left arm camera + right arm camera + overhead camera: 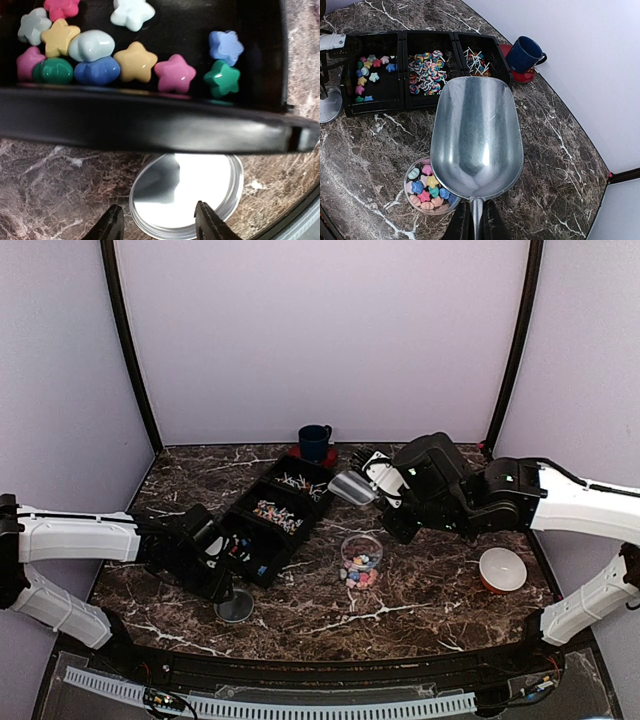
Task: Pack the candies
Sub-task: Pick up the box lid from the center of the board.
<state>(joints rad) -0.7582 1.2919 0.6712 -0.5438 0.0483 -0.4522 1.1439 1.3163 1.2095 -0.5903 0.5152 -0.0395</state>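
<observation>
We see dark marbled table (430, 595), lilac walls (320, 340) — left gripper (161, 222) fingers (112, 227) part-open just above silver lid (185, 190), right gripper (476, 222) fingers (492, 225) clenched on metal scoop (476, 135) handle.

- I see a lab test booth: plain pale walls (320, 340) and black corner posts (130, 350) enclose the marble-patterned table (430, 590).
- Cable track (300, 705) lines its near edge.

Multicolour star candies (136, 61): some loose in tray's (404, 75) end compt, 9 o'clock of jar (361, 542); rest heaped inside it.
</observation>
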